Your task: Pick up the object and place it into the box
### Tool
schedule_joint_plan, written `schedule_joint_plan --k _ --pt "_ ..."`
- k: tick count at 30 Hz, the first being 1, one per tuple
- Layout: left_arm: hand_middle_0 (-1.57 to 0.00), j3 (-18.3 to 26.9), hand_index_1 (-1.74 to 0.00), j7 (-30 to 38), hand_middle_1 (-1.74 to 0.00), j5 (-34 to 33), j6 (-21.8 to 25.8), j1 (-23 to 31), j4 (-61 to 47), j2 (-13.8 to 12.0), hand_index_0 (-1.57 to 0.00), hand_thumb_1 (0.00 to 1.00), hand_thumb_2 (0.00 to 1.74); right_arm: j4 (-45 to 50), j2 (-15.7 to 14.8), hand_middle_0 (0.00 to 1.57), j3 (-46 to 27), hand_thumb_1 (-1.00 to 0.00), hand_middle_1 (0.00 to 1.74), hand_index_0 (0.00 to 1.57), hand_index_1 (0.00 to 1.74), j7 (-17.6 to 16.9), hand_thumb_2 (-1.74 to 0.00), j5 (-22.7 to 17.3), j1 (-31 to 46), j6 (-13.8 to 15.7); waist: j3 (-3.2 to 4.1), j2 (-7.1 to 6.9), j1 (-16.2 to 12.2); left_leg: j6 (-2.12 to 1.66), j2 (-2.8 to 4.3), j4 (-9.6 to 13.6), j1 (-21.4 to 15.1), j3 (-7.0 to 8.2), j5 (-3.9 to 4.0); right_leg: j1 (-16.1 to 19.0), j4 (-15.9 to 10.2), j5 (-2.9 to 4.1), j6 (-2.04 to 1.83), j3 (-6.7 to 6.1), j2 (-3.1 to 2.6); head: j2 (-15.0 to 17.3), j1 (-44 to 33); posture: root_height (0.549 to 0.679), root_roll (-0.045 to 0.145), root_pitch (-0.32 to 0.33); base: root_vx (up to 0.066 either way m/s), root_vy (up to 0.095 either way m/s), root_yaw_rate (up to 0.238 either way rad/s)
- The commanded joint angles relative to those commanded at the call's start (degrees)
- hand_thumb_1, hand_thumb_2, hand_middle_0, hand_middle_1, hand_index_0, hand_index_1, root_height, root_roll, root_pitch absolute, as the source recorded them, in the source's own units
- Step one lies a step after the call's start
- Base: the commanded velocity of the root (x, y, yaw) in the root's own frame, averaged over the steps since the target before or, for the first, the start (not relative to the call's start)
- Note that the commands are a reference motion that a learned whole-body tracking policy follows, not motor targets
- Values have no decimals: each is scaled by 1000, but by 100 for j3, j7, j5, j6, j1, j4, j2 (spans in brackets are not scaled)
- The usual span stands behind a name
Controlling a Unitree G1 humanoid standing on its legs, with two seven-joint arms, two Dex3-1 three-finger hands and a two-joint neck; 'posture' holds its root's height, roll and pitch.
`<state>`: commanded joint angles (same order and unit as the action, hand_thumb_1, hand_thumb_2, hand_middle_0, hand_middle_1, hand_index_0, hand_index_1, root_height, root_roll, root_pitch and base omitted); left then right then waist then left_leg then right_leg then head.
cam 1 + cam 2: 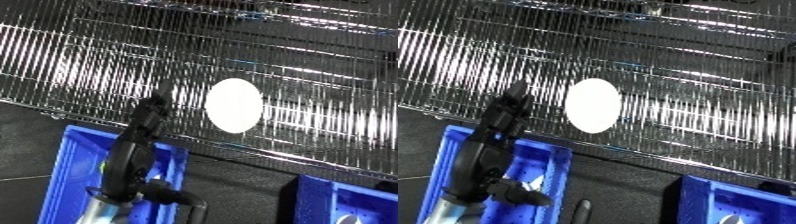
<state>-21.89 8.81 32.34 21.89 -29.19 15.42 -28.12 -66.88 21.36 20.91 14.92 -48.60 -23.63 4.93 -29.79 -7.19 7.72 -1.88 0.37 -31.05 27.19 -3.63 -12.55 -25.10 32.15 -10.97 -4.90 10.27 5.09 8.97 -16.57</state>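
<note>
Fingers (509, 107) of the left hand (142, 132) reach out straight over the wire shelf (293, 60), holding nothing, tips just left of the white oval object (234, 105) lying on it. The forearm hides part of the blue bin (451, 165) below. A second bin (346, 197) is cut off at lower right.

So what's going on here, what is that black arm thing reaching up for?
That is a robot's left hand, black with straight fingers, stretched up over a blue plastic bin toward a shiny wire rack shelf. On the rack lies a flat white oval object. The fingertips are beside the oval, left of it, and hold nothing, so it has not been picked up yet. A second blue bin shows at the lower right. The other hand is out of view.
</note>
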Motion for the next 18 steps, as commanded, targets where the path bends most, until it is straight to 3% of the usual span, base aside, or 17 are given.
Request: schedule_joint_plan --k 9,18 --pt "0 182 0 394 0 -49 178 -390 870 245 0 0 0 138 -24 0 157 0 0 0 0 46 0 118 -60 -2 0 -140 -204 -15 108 -91 128 94 -42 -168 45 12 -14 -100 -87 -265 -290 653 3 118 5 18 -98" --pt "0 225 0 519 0 -181 213 -700 1462 346 0 0 0 255 -12 0 279 0 0 0 0 19 0 144 -132 -20 0 -217 -356 -33 177 -160 278 145 -68 -339 96 13 -22 -151 -125 -512 -454 651 0 135 3 14 -52"
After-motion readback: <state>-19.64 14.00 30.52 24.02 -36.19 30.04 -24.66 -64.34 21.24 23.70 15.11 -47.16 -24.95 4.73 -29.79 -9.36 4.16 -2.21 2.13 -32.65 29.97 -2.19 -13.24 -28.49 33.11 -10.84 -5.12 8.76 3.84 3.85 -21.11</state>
